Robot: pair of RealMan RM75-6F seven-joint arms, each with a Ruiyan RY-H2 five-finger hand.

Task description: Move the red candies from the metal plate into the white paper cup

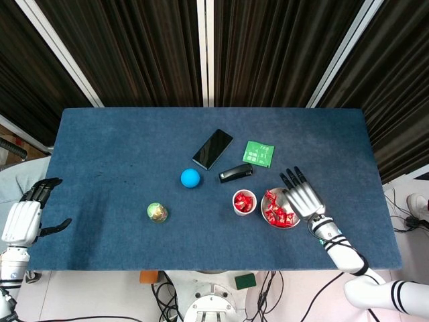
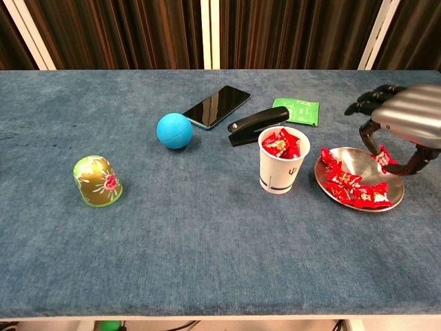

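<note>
The white paper cup (image 2: 283, 160) (image 1: 244, 202) stands right of the table's middle with red candies inside. To its right is the metal plate (image 2: 351, 158) (image 1: 276, 225), holding several red candies (image 2: 358, 189) (image 1: 276, 213). My right hand (image 2: 406, 117) (image 1: 303, 198) hovers over the plate's right side, lifted above it. It pinches one red candy (image 2: 383, 158) between thumb and a finger, the other fingers spread. My left hand (image 1: 23, 215) hangs open beyond the table's left edge, holding nothing.
Behind the cup lie a black stapler (image 2: 258, 125), a black phone (image 2: 216, 106) and a green packet (image 2: 297, 110). A blue ball (image 2: 174, 130) sits left of the stapler. A green-gold dome-shaped object (image 2: 97, 181) stands at front left.
</note>
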